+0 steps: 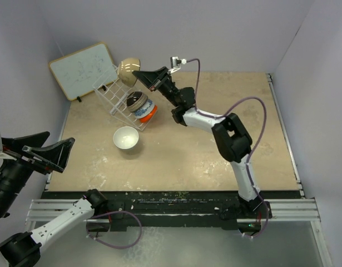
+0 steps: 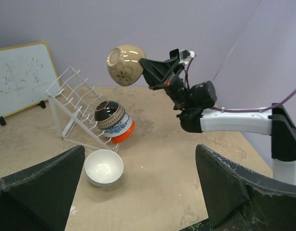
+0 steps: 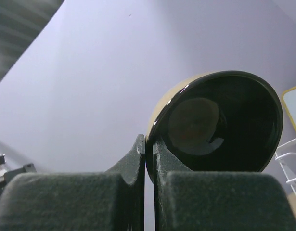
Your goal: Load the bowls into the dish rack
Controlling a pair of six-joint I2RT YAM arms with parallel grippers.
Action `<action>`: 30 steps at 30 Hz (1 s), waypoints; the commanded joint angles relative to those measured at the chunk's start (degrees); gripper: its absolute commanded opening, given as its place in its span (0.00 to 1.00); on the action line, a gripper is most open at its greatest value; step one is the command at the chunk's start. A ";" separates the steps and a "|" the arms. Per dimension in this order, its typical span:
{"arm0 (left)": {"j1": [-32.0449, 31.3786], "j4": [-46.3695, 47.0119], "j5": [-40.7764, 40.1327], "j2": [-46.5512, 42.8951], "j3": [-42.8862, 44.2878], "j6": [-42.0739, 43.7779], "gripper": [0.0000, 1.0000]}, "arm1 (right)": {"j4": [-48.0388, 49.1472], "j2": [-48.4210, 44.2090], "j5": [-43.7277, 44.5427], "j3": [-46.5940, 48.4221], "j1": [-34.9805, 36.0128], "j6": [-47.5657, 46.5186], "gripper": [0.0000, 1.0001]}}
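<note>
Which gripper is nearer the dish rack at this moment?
Right. The right gripper, shut on a tan bowl's rim, hangs just above the rack. The left gripper is open at the table's near left edge, well away from it.

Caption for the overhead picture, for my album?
Right claw holds a tan bowl above the dish rack; a white bowl sits on the table.

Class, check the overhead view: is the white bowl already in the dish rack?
No, the white bowl sits upright on the table, outside the rack.
</note>
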 commanded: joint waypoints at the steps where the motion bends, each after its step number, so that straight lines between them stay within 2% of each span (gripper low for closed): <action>1: -0.37 0.31 0.15 1.57 1.72 1.47 0.99 | 19.64 5.39 6.62 9.90 1.40 6.28 0.00; 5: -0.45 0.17 -0.07 1.74 1.57 1.78 0.99 | 20.24 10.69 10.99 12.60 1.53 5.88 0.00; 14: -0.56 0.29 -0.66 2.05 0.18 2.38 0.99 | 18.62 20.12 14.00 20.90 2.89 7.33 0.00; 23: -1.00 0.35 -1.39 1.30 -0.92 2.10 0.99 | 17.53 22.12 16.77 18.70 4.65 10.60 0.00; 30: -1.02 0.15 -1.48 0.73 -1.00 1.75 0.99 | 18.43 21.32 20.64 13.24 5.62 12.07 0.00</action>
